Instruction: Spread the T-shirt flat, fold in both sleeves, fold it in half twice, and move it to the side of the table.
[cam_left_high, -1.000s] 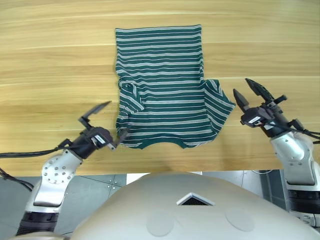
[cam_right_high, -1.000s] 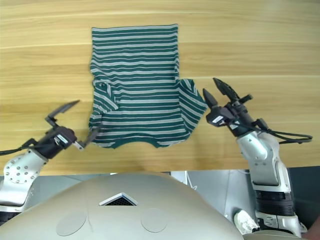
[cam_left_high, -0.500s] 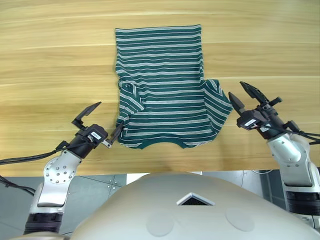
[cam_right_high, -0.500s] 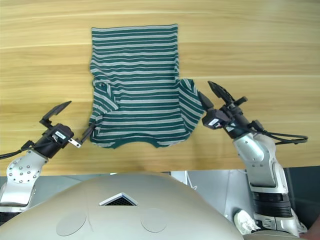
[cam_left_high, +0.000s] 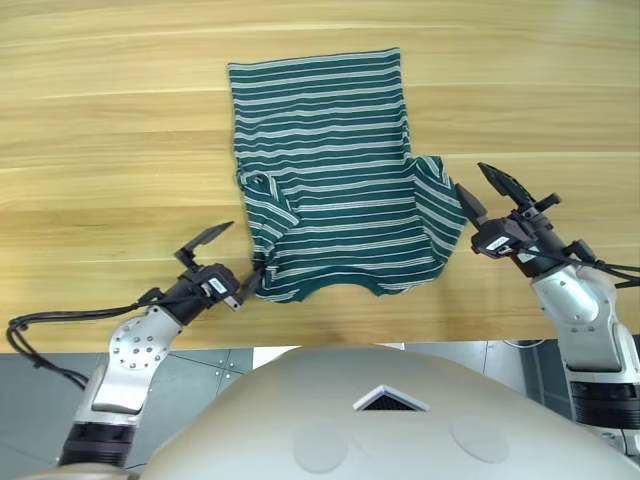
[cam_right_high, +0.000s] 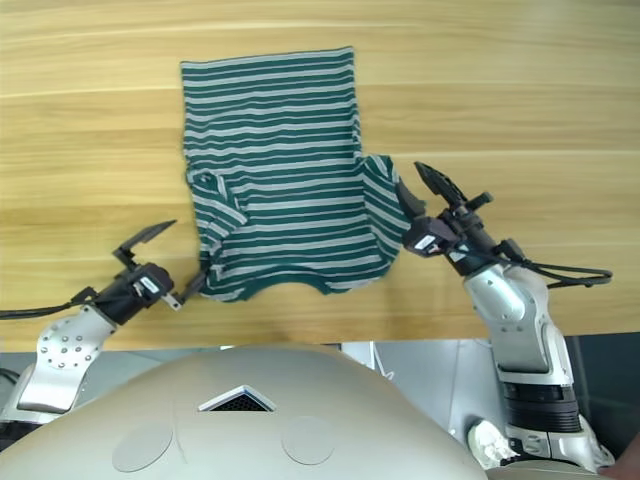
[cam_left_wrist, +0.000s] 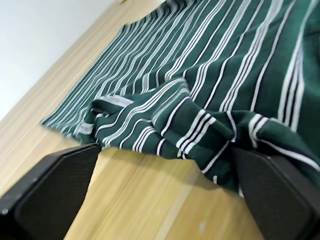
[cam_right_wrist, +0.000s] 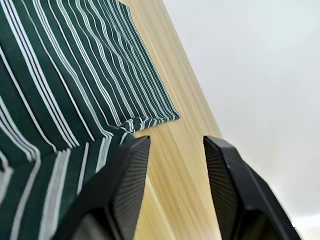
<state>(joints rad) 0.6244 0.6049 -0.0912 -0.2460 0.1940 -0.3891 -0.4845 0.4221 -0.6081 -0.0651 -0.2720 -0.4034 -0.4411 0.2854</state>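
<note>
A green T-shirt with white stripes (cam_left_high: 330, 170) lies on the wooden table (cam_left_high: 100, 150), collar end toward me. Its left sleeve (cam_left_high: 262, 195) is folded in over the body. The right sleeve (cam_left_high: 440, 200) sticks out to the side. My left gripper (cam_left_high: 245, 250) stands open at the near left corner of the T-shirt (cam_left_wrist: 210, 75), and the cloth's edge lies between its fingers (cam_left_wrist: 50, 200). My right gripper (cam_left_high: 470, 178) is open just beside the right sleeve, one finger (cam_right_wrist: 125, 190) over the striped cloth (cam_right_wrist: 45, 90).
Bare wood stretches left, right and beyond the shirt. The table's near edge (cam_left_high: 330, 345) runs just below the collar end, with grey floor (cam_left_high: 200, 360) under it.
My left gripper has come down at the shirt's near left corner. That corner of the shirt has shifted a little to the right. The right gripper has barely moved.
</note>
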